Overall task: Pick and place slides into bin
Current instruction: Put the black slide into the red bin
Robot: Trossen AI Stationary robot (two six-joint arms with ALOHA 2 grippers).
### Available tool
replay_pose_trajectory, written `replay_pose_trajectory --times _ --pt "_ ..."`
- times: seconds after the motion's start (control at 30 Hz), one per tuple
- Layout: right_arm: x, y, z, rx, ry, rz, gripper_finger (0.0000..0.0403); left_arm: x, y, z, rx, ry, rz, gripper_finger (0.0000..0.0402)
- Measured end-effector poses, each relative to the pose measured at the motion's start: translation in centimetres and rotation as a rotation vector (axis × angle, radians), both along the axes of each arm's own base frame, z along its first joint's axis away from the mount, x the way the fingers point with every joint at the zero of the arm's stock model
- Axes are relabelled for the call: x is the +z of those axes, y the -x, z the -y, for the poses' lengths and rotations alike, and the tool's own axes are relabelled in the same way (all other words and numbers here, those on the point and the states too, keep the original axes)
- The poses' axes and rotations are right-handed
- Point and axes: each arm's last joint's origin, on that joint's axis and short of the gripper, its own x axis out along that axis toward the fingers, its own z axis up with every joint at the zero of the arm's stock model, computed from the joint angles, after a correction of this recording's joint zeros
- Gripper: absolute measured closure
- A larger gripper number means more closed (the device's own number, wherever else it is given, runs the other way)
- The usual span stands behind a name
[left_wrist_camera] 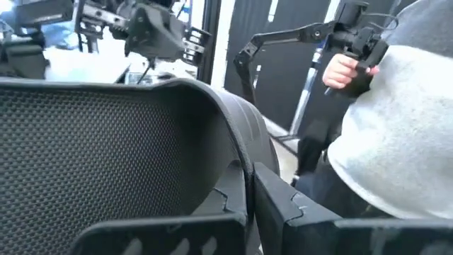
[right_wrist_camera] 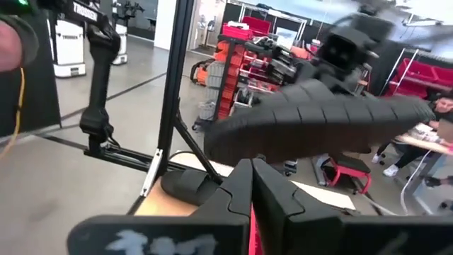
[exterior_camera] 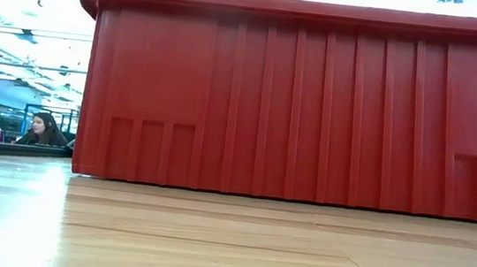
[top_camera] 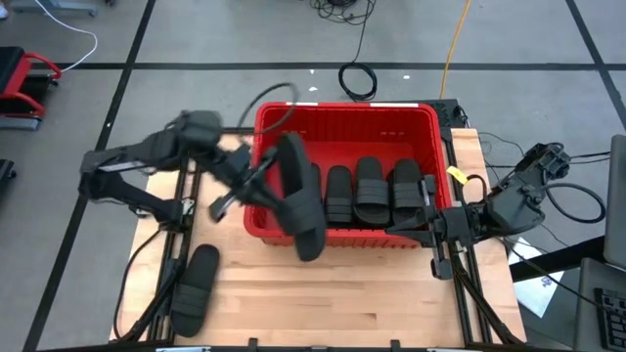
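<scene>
Above the pale wood table (top_camera: pixel 323 303), left gripper (top_camera: pixel 256 182) jaws pinch 1 ribbed slide (top_camera: pixel 299 196).

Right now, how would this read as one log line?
left gripper: jaws shut on slide over bin | right gripper: shut, idle | one slide on table

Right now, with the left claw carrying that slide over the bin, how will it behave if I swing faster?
The slide hangs long beyond the left claw, gripped at one side, so it may pivot or sag. Its shape holds, so probably fairly stiff. The textured sole should resist slipping.
</scene>
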Motion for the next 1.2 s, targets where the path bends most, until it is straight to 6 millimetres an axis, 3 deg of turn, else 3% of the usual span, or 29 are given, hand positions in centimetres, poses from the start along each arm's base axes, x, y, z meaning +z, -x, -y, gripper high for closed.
replay_pose_trajectory --times 0.3,0.47,0.57,0.73,0.97,1.2 --pt "0.2 0.1 0.6 -0.134 0.057 0.018 0.0403 -1.9 -7.5 -6.5 -0.138 0.084 -0.183 0.0401" --pt "0.4 0.2 1.4 -0.163 0.049 0.027 0.0403 -4.0 -10.0 -11.2 -0.151 0.071 -0.279 0.0401" --pt "0.5 -0.1 1.9 -0.191 0.041 0.028 0.0403 -5.9 -11.3 -14.2 -0.118 0.044 -0.317 0.0401" --pt "0.5 -0.5 2.8 -0.237 0.017 0.027 0.0403 -11.3 -13.2 -17.8 -0.035 -0.016 -0.469 0.0401" --pt "0.4 -0.9 3.9 -0.295 0.024 0.020 0.0403 -15.9 -13.6 -18.6 -0.055 -0.110 -0.664 0.0401" --pt "0.5 -1.1 4.8 -0.336 0.001 0.022 0.0403 -18.5 -15.7 -17.0 -0.138 -0.119 -0.696 0.0401"
